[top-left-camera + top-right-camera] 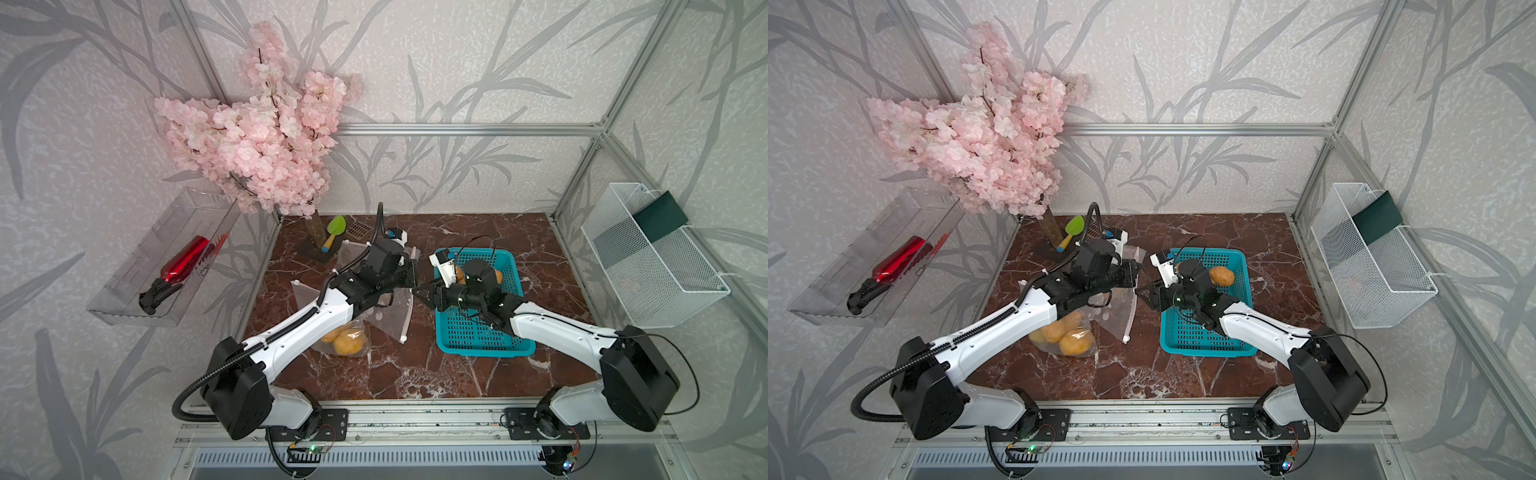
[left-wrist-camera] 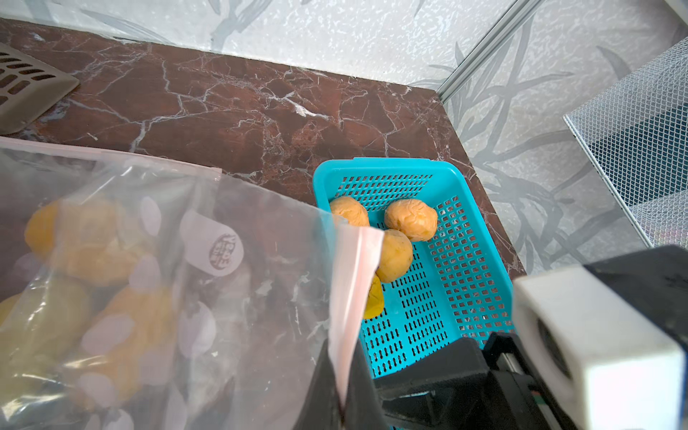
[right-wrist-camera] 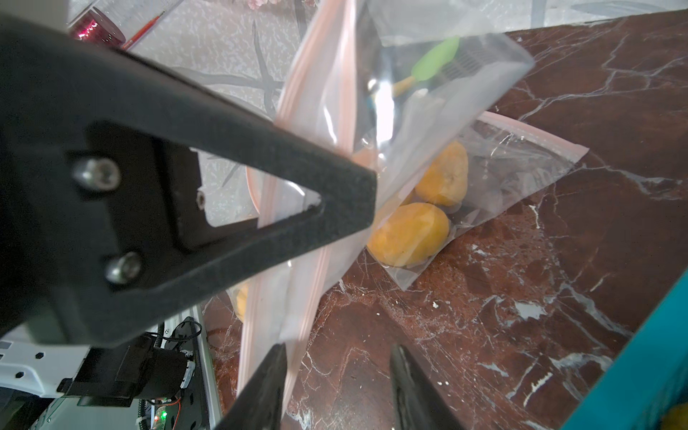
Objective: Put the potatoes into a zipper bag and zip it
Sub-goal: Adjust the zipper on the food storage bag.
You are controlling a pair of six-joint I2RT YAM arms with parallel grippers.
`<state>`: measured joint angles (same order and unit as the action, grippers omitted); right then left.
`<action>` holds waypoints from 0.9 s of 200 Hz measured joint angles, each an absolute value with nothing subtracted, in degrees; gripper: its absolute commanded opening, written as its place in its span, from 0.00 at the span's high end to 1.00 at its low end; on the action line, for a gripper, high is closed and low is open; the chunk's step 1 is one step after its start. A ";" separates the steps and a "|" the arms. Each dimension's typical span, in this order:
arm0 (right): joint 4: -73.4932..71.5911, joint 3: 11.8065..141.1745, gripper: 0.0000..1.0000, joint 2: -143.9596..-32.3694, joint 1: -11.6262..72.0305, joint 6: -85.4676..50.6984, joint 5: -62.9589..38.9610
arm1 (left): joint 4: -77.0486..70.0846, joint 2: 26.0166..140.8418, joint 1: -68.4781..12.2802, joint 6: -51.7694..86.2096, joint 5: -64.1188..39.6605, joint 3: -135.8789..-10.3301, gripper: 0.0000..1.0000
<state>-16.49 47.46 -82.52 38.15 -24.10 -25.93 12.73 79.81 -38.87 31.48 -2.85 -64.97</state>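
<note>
Noted some potatoes (image 3: pixel 409 234) inside limp, slippery zipper bag (image 2: pixel 260 298) on table (image 1: pixel 457 374), four in teal basket (image 2: pixel 372 162); left gripper (image 3: pixel 366 203) clamped on bag rim, right gripper (image 1: pixel 419 291) parted, empty; judged firm, heavyish, best gripped across middle.

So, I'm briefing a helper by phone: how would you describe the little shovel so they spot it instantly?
Find the pink blossom branch at the back corner. By its base, beside a brown slotted grate, lies the shovel: the only thing with a bright green blade.
</note>
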 measured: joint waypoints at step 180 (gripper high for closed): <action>-26.35 47.83 0.98 -87.02 38.15 -30.17 -32.21 | 9.04 78.83 -38.13 31.46 -5.08 -63.24 1.00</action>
<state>-26.35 47.83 -87.02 38.15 -30.17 -32.21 9.04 78.83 -38.13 31.46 -5.08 -63.24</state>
